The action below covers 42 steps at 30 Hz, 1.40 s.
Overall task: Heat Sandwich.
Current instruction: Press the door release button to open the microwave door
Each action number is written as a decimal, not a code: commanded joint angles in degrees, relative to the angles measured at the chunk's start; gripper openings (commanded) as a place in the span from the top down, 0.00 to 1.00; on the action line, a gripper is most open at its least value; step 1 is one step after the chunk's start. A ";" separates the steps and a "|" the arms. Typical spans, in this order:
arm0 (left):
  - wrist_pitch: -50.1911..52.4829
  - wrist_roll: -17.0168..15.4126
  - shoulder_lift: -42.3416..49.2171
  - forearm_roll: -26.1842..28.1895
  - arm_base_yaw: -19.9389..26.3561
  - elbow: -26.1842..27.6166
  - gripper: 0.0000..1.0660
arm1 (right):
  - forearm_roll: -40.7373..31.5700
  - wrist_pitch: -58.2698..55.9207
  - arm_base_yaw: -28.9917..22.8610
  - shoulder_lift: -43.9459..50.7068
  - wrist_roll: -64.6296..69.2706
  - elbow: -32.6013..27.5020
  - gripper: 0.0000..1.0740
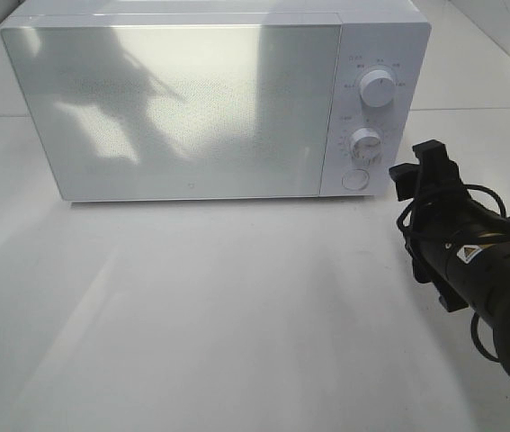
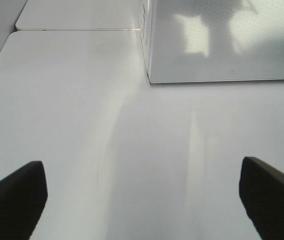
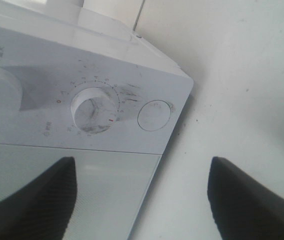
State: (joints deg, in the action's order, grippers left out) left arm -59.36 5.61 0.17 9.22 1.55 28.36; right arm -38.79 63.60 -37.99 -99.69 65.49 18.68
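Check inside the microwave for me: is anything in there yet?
The microwave is shut. Its door is a pale, reflective panel that shows only glare and shadows in every view, so the cavity behind it is hidden. Whether anything sits inside cannot be told.

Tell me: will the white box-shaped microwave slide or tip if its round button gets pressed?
Tipping seems unlikely: the white microwave is wide, low and flat on the white table. Its round button sits low, giving little leverage. It might slide slightly; the table looks glossy.
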 commanded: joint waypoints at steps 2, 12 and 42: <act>0.52 -0.29 1.60 0.40 0.06 -0.17 0.07 | 1.60 0.17 -0.29 0.11 8.19 0.34 0.38; 0.52 -0.29 1.60 0.40 0.06 -0.17 0.07 | 2.58 0.17 -0.29 0.11 14.27 0.34 0.67; 0.52 -0.29 1.60 0.40 0.06 -0.17 0.07 | 7.85 -7.45 6.13 -2.92 17.25 5.67 0.99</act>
State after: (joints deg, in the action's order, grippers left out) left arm -59.36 5.61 0.17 9.22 1.55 28.36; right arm -33.06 57.12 -32.72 -100.84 82.33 23.03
